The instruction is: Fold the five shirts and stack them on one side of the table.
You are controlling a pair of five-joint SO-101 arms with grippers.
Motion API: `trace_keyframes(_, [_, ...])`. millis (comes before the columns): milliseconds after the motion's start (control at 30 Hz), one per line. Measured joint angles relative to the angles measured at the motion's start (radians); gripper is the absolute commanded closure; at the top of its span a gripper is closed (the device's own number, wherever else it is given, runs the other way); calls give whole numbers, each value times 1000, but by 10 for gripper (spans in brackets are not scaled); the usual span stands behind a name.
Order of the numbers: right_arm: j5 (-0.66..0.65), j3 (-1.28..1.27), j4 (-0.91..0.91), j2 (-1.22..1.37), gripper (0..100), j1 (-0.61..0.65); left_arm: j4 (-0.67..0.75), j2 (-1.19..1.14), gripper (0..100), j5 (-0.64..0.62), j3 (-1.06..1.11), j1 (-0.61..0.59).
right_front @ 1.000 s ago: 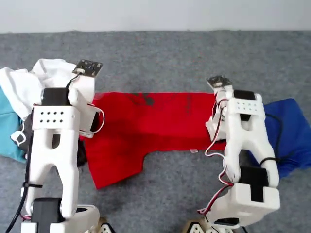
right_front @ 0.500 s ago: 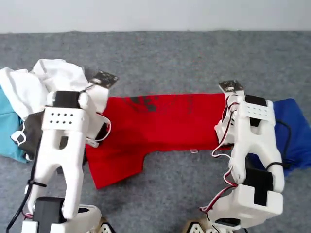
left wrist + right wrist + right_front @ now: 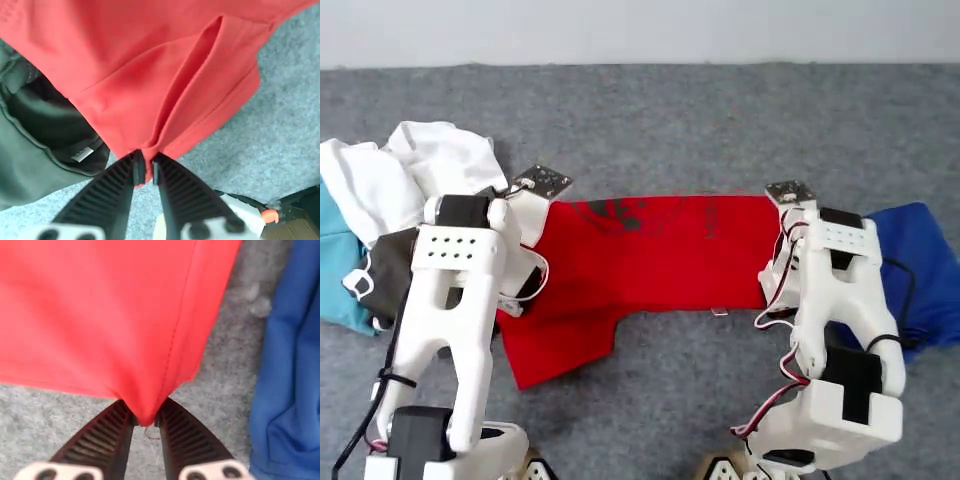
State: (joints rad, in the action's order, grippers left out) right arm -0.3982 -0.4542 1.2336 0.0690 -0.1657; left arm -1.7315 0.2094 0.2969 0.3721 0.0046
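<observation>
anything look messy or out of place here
Yes. The red shirt, pinched at each end by the left gripper and right gripper, has one sleeve splayed out at its near edge. A white shirt, dark shirt and teal shirt lie heaped at the table's left; a blue shirt is bunched at its right.

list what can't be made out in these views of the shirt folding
High view: the left arm covers its grip on the red shirt and part of the dark shirt.
High view: the right arm hides part of the blue shirt; the frame edge cuts it too.
High view: the teal shirt is cut off at the edge.
Red shirt's print: too small.
</observation>
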Motion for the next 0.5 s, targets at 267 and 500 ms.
trace_keyframes(267, [0, -41, -43, 0, 987, 0, 0, 0, 987, 57, 87, 2])
trace_keyframes(500, [0, -43, -69, 0, 983, 0, 15, 0, 985, 72, 130, 2])
